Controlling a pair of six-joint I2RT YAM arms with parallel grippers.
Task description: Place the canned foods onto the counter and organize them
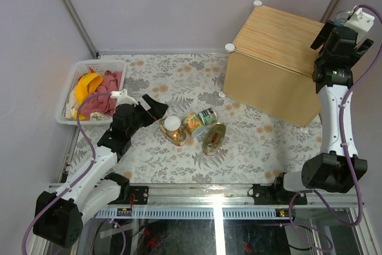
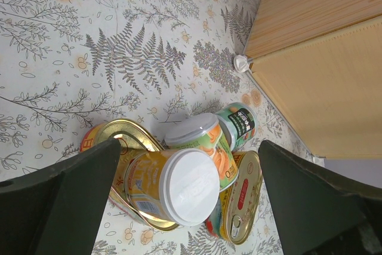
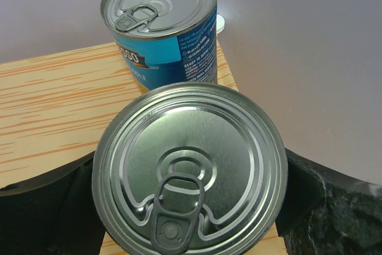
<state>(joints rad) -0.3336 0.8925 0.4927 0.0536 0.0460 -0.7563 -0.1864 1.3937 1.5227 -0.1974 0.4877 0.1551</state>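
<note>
On the counter [image 1: 274, 46] at its far right corner stand two blue-labelled, silver-topped cans: the near one [image 3: 190, 165] and one behind it [image 3: 160, 22]. My right gripper [image 3: 190, 207] [image 1: 341, 34] is open, a finger on each side of the near can, which rests on the wood [image 3: 54, 100]. On the table lies a cluster: a yellow can with a white lid [image 2: 173, 189] [image 1: 172, 125], a peach-labelled can [image 2: 200, 138], a green can [image 2: 239, 123] and two oval gold tins [image 2: 242, 204] [image 2: 128, 132]. My left gripper [image 2: 188, 165] [image 1: 156, 107] hangs open just left of them, holding nothing.
A white plastic basket [image 1: 82, 68] with red and yellow cloths sits at the table's left edge. A white round cap [image 1: 221, 94] lies on the floral cloth by the counter's near corner. Walls close the back and both sides.
</note>
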